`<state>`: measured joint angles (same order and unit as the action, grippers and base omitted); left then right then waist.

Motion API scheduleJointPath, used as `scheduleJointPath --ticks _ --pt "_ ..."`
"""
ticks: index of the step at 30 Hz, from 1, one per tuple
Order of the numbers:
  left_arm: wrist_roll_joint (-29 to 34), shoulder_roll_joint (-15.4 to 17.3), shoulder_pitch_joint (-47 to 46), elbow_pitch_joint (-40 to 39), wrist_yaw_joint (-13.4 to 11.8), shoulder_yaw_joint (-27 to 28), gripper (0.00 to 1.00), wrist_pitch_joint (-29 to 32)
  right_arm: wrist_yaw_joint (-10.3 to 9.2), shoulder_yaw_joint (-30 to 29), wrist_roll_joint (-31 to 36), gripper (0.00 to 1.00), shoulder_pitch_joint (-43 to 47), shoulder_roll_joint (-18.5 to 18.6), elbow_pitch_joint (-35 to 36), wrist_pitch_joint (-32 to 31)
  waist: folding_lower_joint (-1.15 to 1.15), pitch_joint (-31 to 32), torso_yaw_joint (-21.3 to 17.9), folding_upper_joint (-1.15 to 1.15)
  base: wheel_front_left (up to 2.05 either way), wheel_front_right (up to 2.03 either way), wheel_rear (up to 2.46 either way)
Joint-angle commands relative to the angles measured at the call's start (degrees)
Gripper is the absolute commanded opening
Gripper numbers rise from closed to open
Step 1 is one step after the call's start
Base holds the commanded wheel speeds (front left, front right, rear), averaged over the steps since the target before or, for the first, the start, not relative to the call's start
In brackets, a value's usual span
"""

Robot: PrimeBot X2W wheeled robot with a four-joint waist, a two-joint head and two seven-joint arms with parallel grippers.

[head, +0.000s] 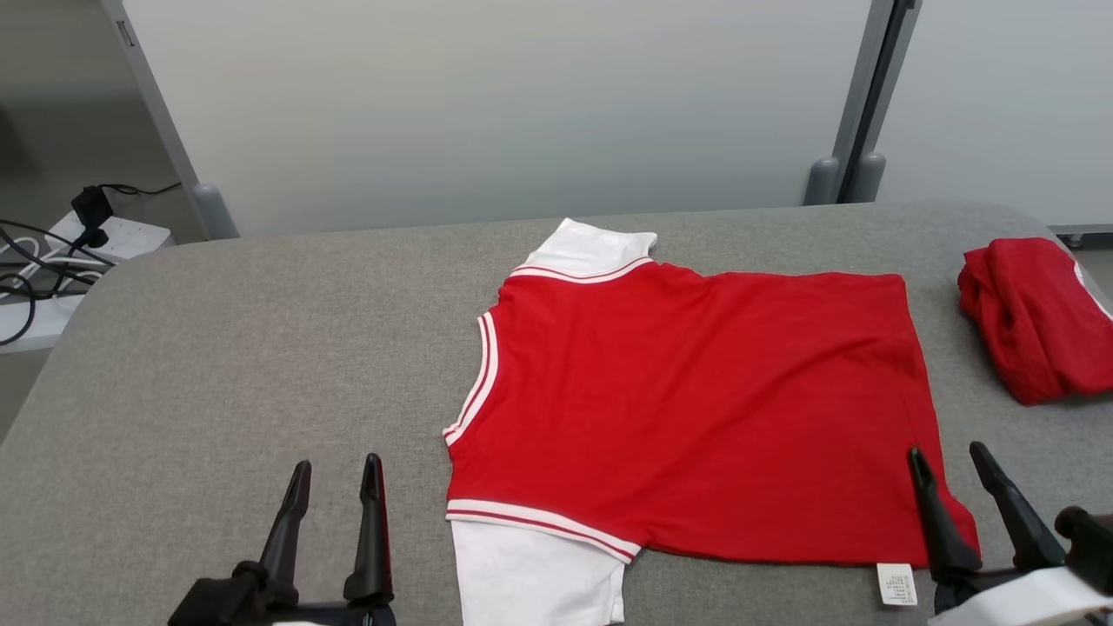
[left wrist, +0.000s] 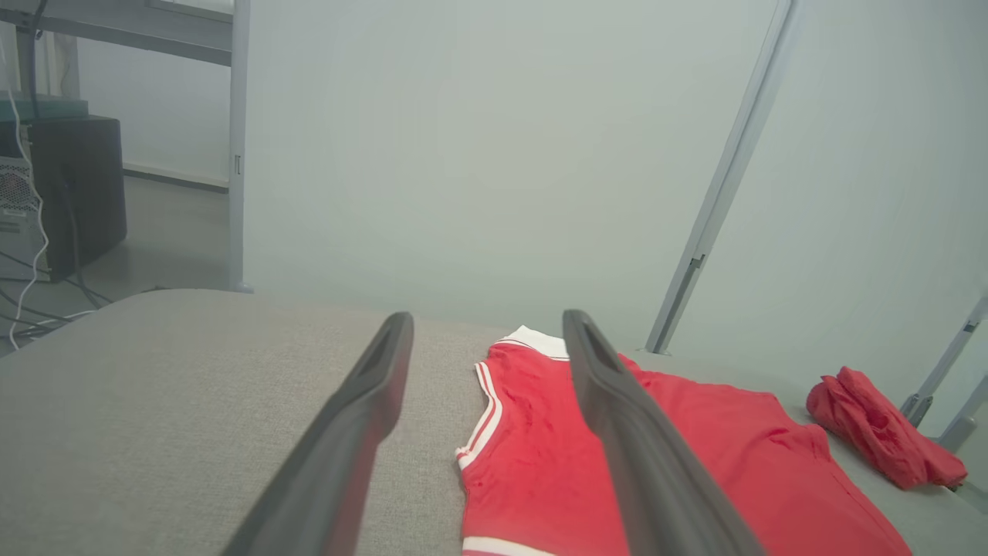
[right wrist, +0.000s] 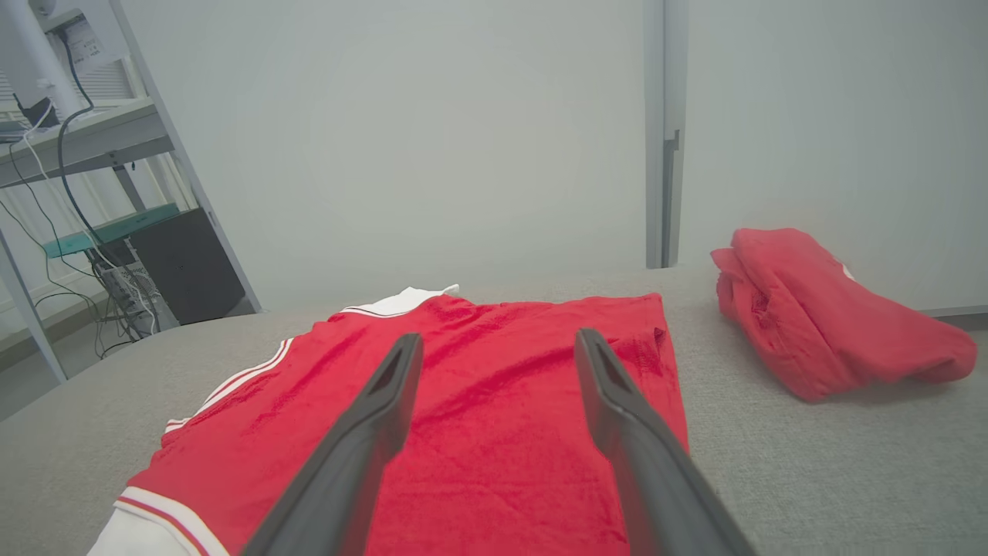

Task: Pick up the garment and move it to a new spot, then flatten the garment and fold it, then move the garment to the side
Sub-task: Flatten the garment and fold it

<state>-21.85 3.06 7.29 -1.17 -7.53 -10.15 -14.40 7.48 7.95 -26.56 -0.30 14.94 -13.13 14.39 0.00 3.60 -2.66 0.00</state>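
The red garment [head: 687, 409] lies spread flat on the bench [head: 217, 365], light and limp (it will likely sag when lifted); hem corners or shoulders suit pinching. The left gripper [head: 337, 462] and right gripper [head: 946, 449] hold jaws wide, empty.

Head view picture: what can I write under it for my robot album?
A red shirt lies flat on the grey table, with the left gripper and right gripper open near it.

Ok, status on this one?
Left gripper, right gripper open, empty. Red shirt spread flat on table, not folded. Bunched red garment far right, apart.
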Motion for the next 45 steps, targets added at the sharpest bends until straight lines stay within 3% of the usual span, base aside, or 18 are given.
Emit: scheduleJointPath --ticks 1,8,11,20,45 --pt "1.4 0.0 -0.5 -2.6 0.6 2.3 1.0 -0.6 0.01 1.0 -0.2 1.0 0.3 1.1 2.4 0.6 0.0 0.4 -0.2 0.0 0.0 0.0 0.0" --pt "3.0 -0.2 4.1 -3.9 1.0 2.2 1.0 -0.6 0.01 1.5 1.3 1.0 4.1 0.3 3.2 0.6 0.0 1.7 -1.3 0.0 0.0 0.0 0.0" --pt "7.5 -0.2 5.4 -3.0 1.0 1.9 1.0 -0.6 0.01 0.6 2.7 1.0 5.8 -0.7 3.8 0.6 0.0 2.1 -1.5 0.0 0.0 0.0 0.0" --pt "13.3 -0.2 7.2 -5.2 -1.1 1.6 1.0 -0.6 0.01 -0.5 3.7 1.0 8.6 -1.5 8.7 0.6 0.0 2.1 -1.6 0.0 0.0 0.0 0.0" --pt "12.1 -0.2 6.8 -2.4 -0.8 0.7 1.0 -0.6 0.01 -1.7 3.5 1.0 8.5 -1.8 9.7 0.6 0.0 0.9 -0.5 0.0 0.0 0.0 0.0"
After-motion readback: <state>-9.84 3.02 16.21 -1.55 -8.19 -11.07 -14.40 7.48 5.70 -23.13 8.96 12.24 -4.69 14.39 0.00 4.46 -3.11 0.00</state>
